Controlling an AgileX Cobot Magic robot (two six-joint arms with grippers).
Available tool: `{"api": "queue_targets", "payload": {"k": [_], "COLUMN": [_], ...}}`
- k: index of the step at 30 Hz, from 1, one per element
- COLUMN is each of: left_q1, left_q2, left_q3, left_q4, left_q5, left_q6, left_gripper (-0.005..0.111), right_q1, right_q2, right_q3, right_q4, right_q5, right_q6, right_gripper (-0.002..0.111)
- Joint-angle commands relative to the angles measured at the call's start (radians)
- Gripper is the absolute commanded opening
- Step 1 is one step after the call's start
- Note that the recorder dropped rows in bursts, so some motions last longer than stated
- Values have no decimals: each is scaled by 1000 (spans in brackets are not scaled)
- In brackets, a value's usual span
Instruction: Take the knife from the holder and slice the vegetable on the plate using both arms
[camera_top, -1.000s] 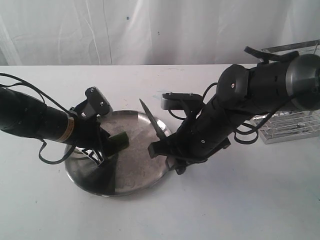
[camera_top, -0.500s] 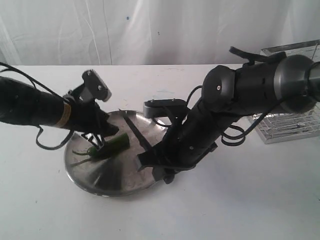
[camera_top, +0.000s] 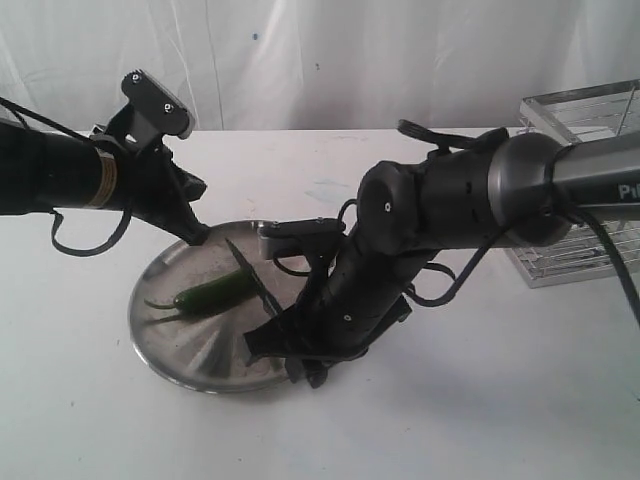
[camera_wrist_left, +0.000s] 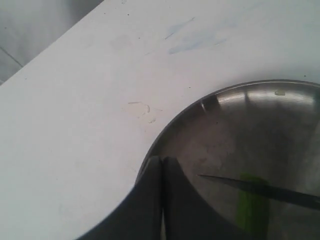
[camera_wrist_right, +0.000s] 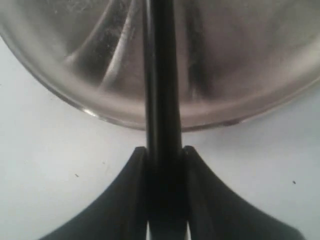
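A dark-green vegetable (camera_top: 213, 291) lies flat on the steel plate (camera_top: 190, 345), stem toward the left. My right gripper (camera_top: 285, 335) hangs over the plate's near right rim, shut on the handle of the knife (camera_top: 250, 272). The dark blade slants across the vegetable's right end; I cannot tell if it touches. In the right wrist view the knife (camera_wrist_right: 160, 75) runs out from between the jaws of the gripper (camera_wrist_right: 163, 150) over the plate (camera_wrist_right: 100, 116). My left gripper (camera_top: 197, 237) is shut and empty above the plate's far left rim, clear of the vegetable. Its wrist view shows the shut gripper (camera_wrist_left: 162, 161), the plate (camera_wrist_left: 225, 97), the blade (camera_wrist_left: 280, 192) and the vegetable (camera_wrist_left: 252, 207).
The wire holder (camera_top: 585, 255) stands at the table's far right, behind my right arm. My right forearm and its cables reach across the table from the holder's side to the plate. A white curtain hangs behind the table.
My left gripper let go of the vegetable, rose back to the left and shut. The vegetable now lies flat. My right arm brought the knife leftward across the vegetable's right end.
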Motion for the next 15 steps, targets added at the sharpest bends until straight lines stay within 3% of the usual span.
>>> {"api": "queue_targets", "payload": {"k": [1,10,15], "left_q1": [3,3,3], "left_q2": [2,2,2], "left_q3": [-2,-2,-2], "left_q4": [-24,-57,-128], "left_q5": [13,-72,-19], "left_q6": [-11,27,32], "left_gripper": [1,1,1], "right_q1": [11,11,11], "right_q2": [-3,24,26], "right_q3": [-3,-3,-3], "right_q4": [-65,-78,-78], "right_q5": [-41,-22,-24], "right_q6": [80,80,80], "right_gripper": [0,0,0]}}
